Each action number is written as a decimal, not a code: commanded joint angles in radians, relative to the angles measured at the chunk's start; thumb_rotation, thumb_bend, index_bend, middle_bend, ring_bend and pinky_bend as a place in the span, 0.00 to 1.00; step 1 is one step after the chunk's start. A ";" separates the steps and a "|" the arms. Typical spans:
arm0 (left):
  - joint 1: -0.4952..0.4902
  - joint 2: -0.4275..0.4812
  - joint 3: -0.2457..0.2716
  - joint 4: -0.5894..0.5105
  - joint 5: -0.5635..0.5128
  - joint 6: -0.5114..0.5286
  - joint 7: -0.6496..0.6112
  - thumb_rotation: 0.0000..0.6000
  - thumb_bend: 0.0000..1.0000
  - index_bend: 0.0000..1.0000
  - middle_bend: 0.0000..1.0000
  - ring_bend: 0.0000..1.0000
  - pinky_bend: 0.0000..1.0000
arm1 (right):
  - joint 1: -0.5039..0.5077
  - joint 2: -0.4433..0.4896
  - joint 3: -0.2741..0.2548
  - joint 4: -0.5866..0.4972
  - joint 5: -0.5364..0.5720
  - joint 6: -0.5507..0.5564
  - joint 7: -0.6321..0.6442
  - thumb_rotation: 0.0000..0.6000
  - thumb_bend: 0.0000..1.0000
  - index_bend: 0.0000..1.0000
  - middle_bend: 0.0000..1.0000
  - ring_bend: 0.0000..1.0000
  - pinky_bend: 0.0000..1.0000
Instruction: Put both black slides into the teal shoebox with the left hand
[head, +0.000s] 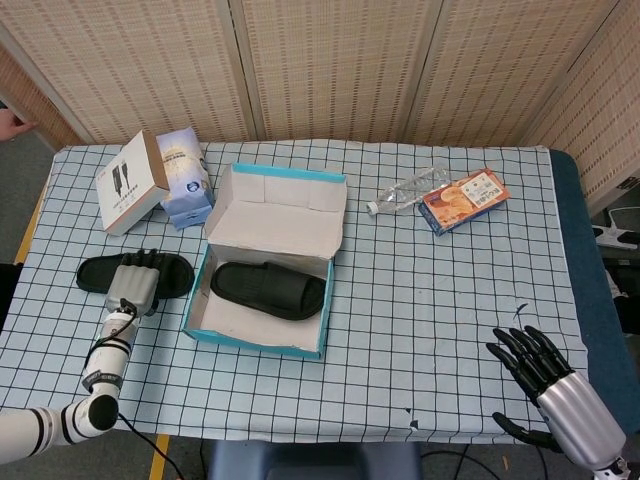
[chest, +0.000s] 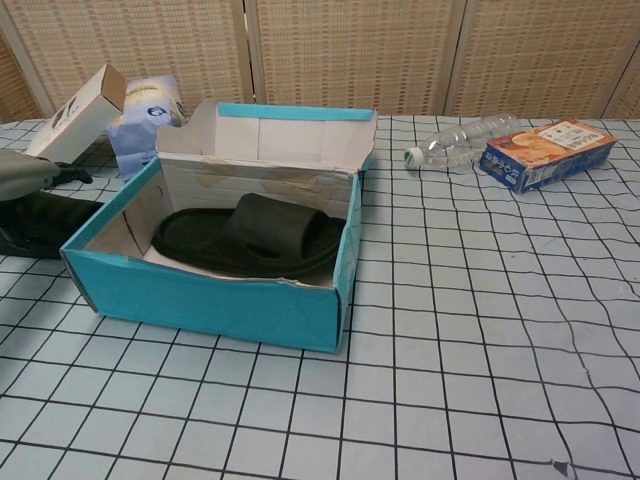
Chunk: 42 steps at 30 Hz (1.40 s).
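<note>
The teal shoebox (head: 256, 344) stands open at the table's centre-left, and one black slide (head: 268, 288) lies inside it. The second black slide (head: 172, 276) lies on the checked cloth just left of the box. My left hand (head: 134, 284) is over the middle of that slide, fingers pointing away from me and bent down a little. In the chest view the left hand (chest: 26, 168) shows at the left edge just above the slide (chest: 42, 222), which lies beside the box (chest: 200, 296), with no finger wrapped around it. My right hand (head: 553, 388) hangs near the front right corner, fingers spread, holding nothing.
A white carton (head: 130, 182) and a blue-and-white pack (head: 185, 176) stand behind the outer slide. A clear plastic bottle (head: 408, 190) and an orange box (head: 463, 200) lie at the back right. The shoebox lid flap (head: 280, 205) stands up at the back.
</note>
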 joint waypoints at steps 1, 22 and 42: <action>-0.027 -0.038 0.000 0.049 -0.052 -0.025 0.046 1.00 0.34 0.00 0.00 0.00 0.10 | -0.003 0.000 0.004 0.002 0.007 0.004 -0.001 0.88 0.15 0.00 0.00 0.00 0.00; 0.012 -0.060 0.002 0.112 -0.018 0.104 0.046 1.00 0.42 0.48 0.61 0.56 0.54 | -0.007 -0.006 0.007 0.018 0.030 -0.012 0.014 0.88 0.15 0.00 0.00 0.00 0.00; 0.055 0.249 -0.075 -0.399 0.192 0.271 0.016 1.00 0.42 0.49 0.63 0.58 0.55 | 0.024 -0.054 0.005 0.030 0.056 -0.100 0.016 0.88 0.15 0.00 0.00 0.00 0.00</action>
